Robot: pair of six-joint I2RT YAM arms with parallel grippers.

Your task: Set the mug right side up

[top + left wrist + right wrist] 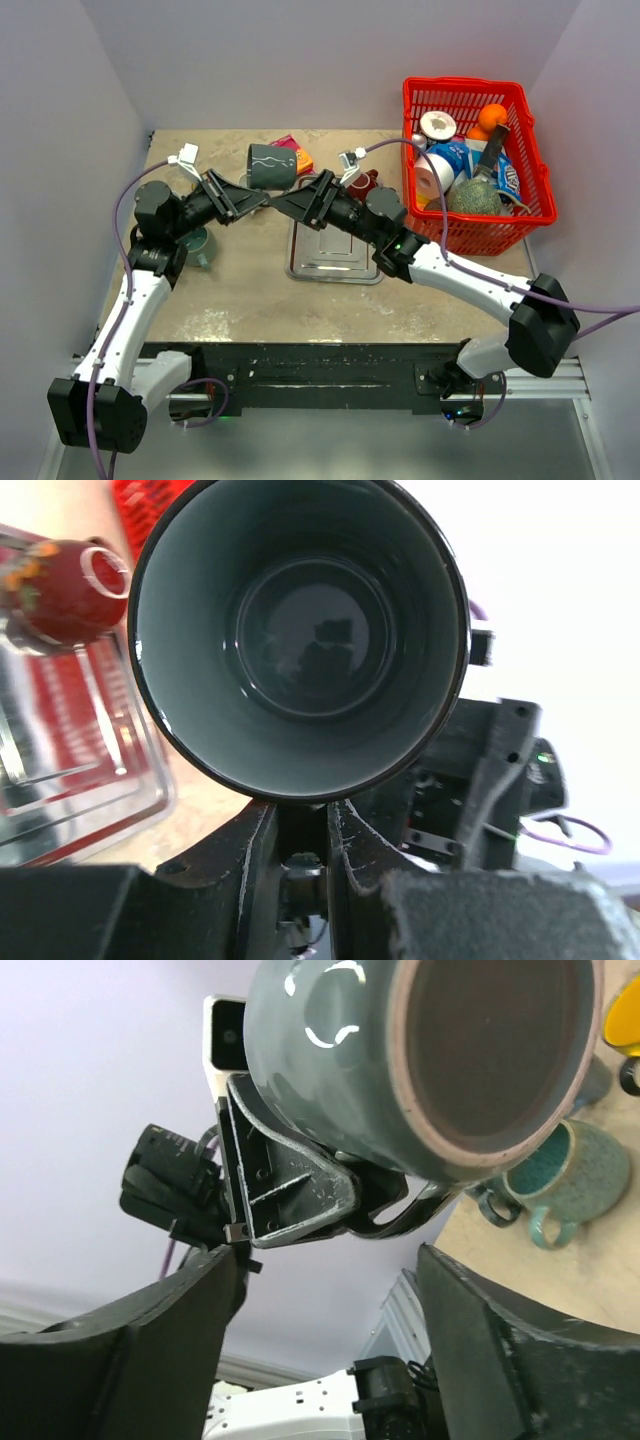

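Mug: the grey mug (272, 166) is held in the air over the back middle of the bench (250, 290), lying roughly on its side. Its mouth faces the left wrist camera and its base faces the right wrist camera.
Left gripper: the left gripper (302, 825) has its fingers drawn almost together. The right wrist view shows them clamped on the mug's handle, under the body.
Right gripper: the right gripper (330, 1260) is spread wide and holds nothing. It points about level toward the mug's handle, and in the top view its tip is just beside the left gripper's tip.
Tray: a metal tray (335, 262) lies on the bench under the right arm, and its back edge is below the mug.
Left side: a teal mug (200, 246) stands upright on the bench under the left arm, near the left wall.
Right side: a red basket (480, 235) full of items sits against the right edge. A red object (366, 182) sits between it and the grippers.
Behind: a packet (296, 155) lies just behind the mug, near the back wall.
Open room: bare bench shows in front of the tray and between the tray and the teal mug.
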